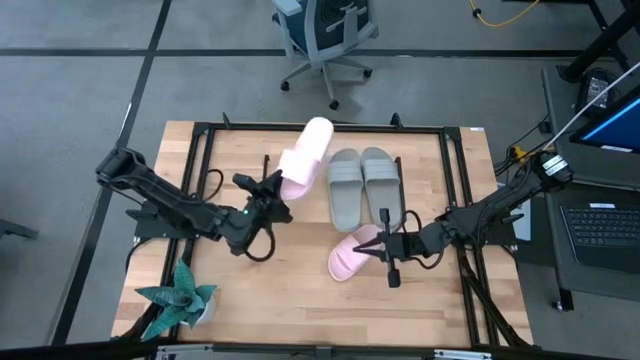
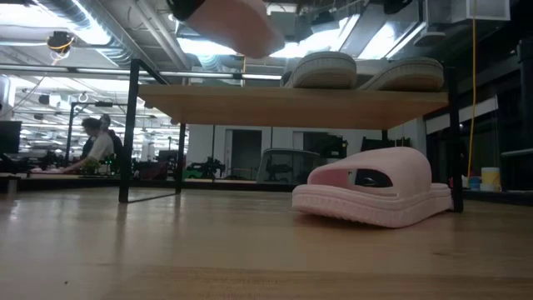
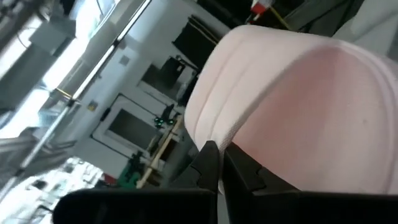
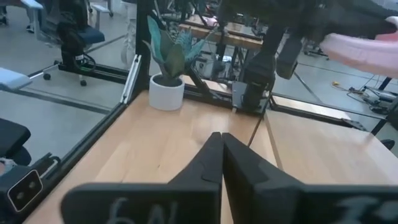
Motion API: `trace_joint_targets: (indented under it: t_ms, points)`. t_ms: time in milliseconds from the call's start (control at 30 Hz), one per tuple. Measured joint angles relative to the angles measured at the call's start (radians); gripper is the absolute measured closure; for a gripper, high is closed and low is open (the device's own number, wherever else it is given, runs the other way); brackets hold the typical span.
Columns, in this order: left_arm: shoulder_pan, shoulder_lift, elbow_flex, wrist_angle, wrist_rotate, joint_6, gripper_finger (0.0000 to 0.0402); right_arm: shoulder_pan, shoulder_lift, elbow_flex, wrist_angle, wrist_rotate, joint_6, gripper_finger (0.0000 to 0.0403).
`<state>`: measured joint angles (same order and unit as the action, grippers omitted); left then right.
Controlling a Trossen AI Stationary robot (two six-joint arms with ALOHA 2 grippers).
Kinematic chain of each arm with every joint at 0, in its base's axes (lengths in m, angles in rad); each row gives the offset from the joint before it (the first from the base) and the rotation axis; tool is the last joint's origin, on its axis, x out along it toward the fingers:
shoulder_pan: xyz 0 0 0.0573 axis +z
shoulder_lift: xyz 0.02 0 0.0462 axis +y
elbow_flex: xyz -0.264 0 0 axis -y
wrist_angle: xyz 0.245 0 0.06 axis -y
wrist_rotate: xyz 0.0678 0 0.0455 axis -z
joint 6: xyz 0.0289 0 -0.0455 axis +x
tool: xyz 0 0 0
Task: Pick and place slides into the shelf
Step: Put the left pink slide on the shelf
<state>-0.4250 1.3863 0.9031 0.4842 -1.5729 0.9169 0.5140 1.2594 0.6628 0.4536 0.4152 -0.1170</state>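
My left gripper (image 1: 272,190) is shut on a pale pink slide (image 1: 306,155) and holds it in the air over the shelf's left part; the low view shows that slide (image 2: 233,21) above the shelf board (image 2: 291,104). Two grey-green slides (image 1: 345,185) (image 1: 380,178) lie side by side on the shelf, soles down. The second pink slide (image 1: 354,253) lies sole down on the table in front of the shelf. My right gripper (image 1: 387,252) is shut and is held well above that slide's right part; it does not touch it. My left gripper pinches the raised pink slide by the left side of its strap between its two fingers (image 3: 208,163). The fingers come from the table's left, slanting toward the far side. The slide is lifted clear and reaches away from the gripper toward the far edge.
A teal star-shaped plant in a white pot (image 1: 180,298) stands at the table's near left corner. The shelf's black end frames (image 1: 205,150) (image 1: 452,160) stand left and right of the slides. An office chair (image 1: 325,35) is beyond the far edge, and a laptop (image 1: 600,225) is to the right.
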Motion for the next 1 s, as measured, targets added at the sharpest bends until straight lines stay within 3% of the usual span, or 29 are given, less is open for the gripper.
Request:
trace_joint_targets:
  t_ms: [167, 433, 1000]
  points:
    - [-0.004, 0.04, 0.0, 0.002, 0.002, -0.126, 0.0401, 0.0, 0.0, 0.0, -0.002, -0.001, -0.021, 0.0396]
    - [-0.006, 0.113, 0.0, 0.003, 0.004, -0.158, 0.0401, 0.0, 0.001, 0.0, -0.001, -0.002, -0.023, 0.0387]
    - [-0.069, 0.114, 0.0, 0.005, 0.002, -0.262, 0.0401, 0.001, 0.001, 0.0, -0.011, -0.026, -0.025, 0.0388]
